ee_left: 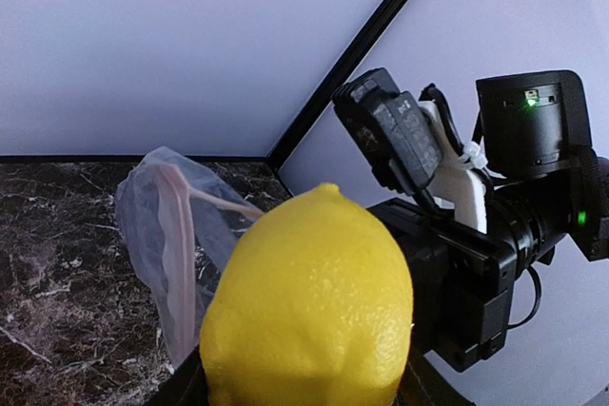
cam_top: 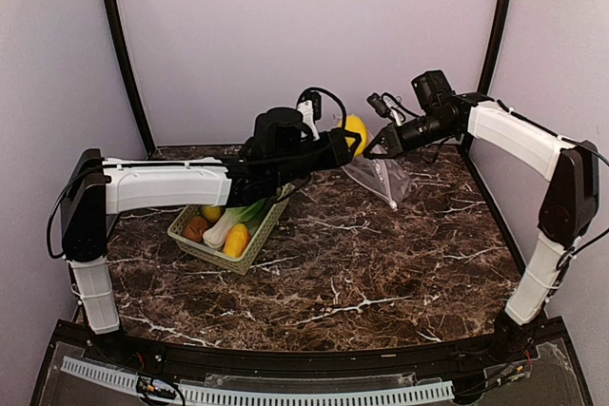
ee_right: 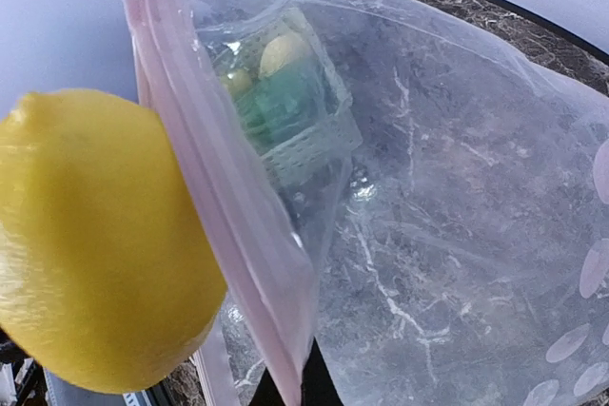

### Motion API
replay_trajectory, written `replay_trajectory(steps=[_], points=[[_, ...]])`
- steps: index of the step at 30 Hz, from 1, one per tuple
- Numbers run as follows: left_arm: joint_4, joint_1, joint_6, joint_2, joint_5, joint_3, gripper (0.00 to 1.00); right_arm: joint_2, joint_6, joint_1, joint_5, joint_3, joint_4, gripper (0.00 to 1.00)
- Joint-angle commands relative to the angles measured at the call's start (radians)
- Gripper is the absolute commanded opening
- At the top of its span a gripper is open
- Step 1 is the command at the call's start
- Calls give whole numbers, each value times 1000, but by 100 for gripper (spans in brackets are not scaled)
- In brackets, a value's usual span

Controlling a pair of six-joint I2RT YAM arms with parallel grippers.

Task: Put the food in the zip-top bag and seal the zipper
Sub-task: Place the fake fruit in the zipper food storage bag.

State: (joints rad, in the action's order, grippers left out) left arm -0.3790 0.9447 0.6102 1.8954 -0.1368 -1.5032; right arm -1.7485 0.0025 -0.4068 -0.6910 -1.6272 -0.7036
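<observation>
My left gripper (cam_top: 348,140) is shut on a yellow lemon (cam_top: 355,130) and holds it in the air right beside the mouth of the zip-top bag (cam_top: 383,176). The lemon fills the left wrist view (ee_left: 309,301), with the bag (ee_left: 152,225) to its left. My right gripper (cam_top: 374,151) is shut on the bag's pinkish zipper strip (ee_right: 224,206) and holds the bag (ee_right: 447,187) hanging, its lower end on the table. In the right wrist view the lemon (ee_right: 95,235) sits just outside the zipper. The remaining food, a potato (cam_top: 196,228), a bok choy (cam_top: 233,219), a yellow-orange piece (cam_top: 236,240) and a small yellow one, lies in the basket.
The light green lattice basket (cam_top: 252,252) stands left of centre under my left arm; it also shows through the bag in the right wrist view (ee_right: 304,145). The dark marble table (cam_top: 381,273) is enclosed by pale walls and black corner posts. My right arm's camera (ee_left: 533,130) is close to the lemon.
</observation>
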Motion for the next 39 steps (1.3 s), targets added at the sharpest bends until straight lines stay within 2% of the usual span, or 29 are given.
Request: replay_trajectory(steps=[1, 6, 10, 12, 13, 16, 19, 26, 31, 35, 39], points=[[122, 0, 72, 26, -60, -52, 33, 68, 23, -6, 50, 0, 41, 0], [177, 2, 97, 37, -76, -66, 33, 121, 13, -6, 130, 19, 81, 0], [184, 1, 88, 45, -56, -79, 33, 114, 22, -5, 60, -1, 76, 0], [184, 1, 67, 57, -27, -104, 42, 94, 29, -6, 12, -9, 66, 0], [173, 1, 46, 60, 7, -122, 53, 82, 34, -6, -7, -15, 58, 0], [160, 2, 3, 62, 57, -148, 71, 68, 43, -6, -37, -24, 49, 0], [178, 3, -57, 39, 66, -162, 97, 67, 46, -2, -40, -41, 37, 0], [209, 5, -131, -50, 97, -144, 99, 51, 61, 70, -65, -80, 17, 0], [253, 4, -229, -186, 129, -82, 99, 43, 39, 124, -47, -74, 17, 0], [357, 4, -323, -319, 51, 7, 99, 40, 7, 161, -7, -80, 7, 0], [516, -8, -402, -454, -134, 122, 99, 45, -43, 201, 61, -120, -20, 0]])
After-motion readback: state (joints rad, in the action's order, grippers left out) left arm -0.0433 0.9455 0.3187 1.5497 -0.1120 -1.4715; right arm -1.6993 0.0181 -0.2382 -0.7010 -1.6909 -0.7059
